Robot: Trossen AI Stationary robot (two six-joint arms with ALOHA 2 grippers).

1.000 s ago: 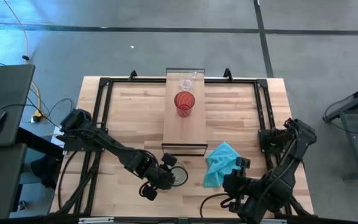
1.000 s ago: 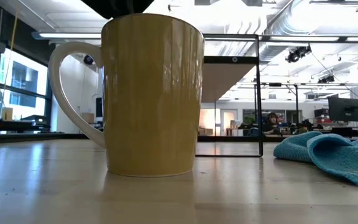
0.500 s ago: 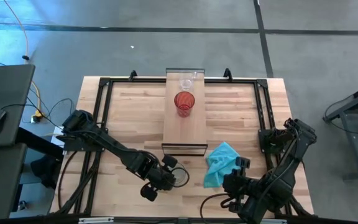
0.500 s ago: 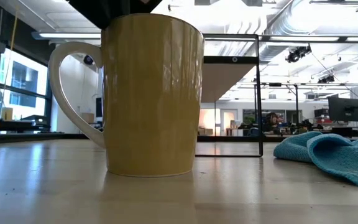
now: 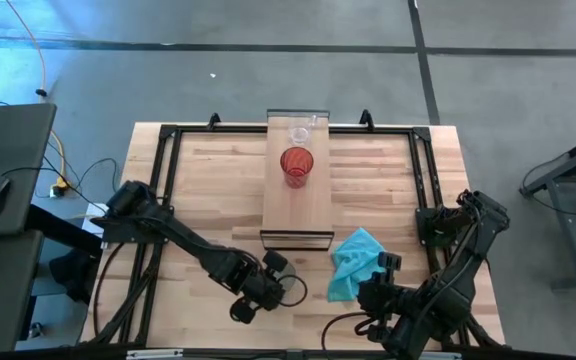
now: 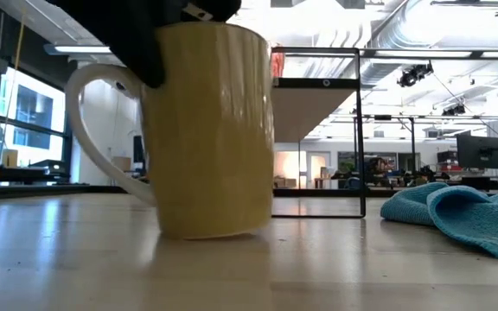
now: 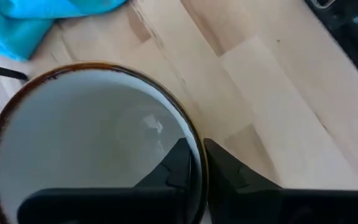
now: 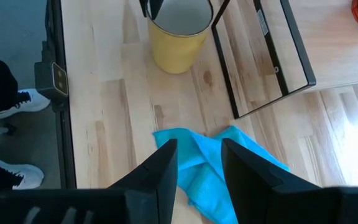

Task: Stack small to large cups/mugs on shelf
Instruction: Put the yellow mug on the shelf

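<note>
The left pincer [image 7: 194, 168] is clamped on the yellow mug's [image 6: 210, 130] rim, one finger inside and one outside, tipping it on the tabletop [image 5: 208, 200] so it can go to the shelf [image 5: 298, 205].

The glossy glazed ceramic mug [image 6: 206, 130] stands on a smooth pale planked-wood counter [image 6: 318, 268], with soft, nubbly teal cloth [image 6: 456, 216] at the frame's right and a translucent red cup [image 5: 296, 165].

1 mug [image 6: 210, 130], 1 red cup [image 5: 296, 166], 1 glass [image 5: 299, 135], 1 cloth [image 5: 353, 262].
</note>
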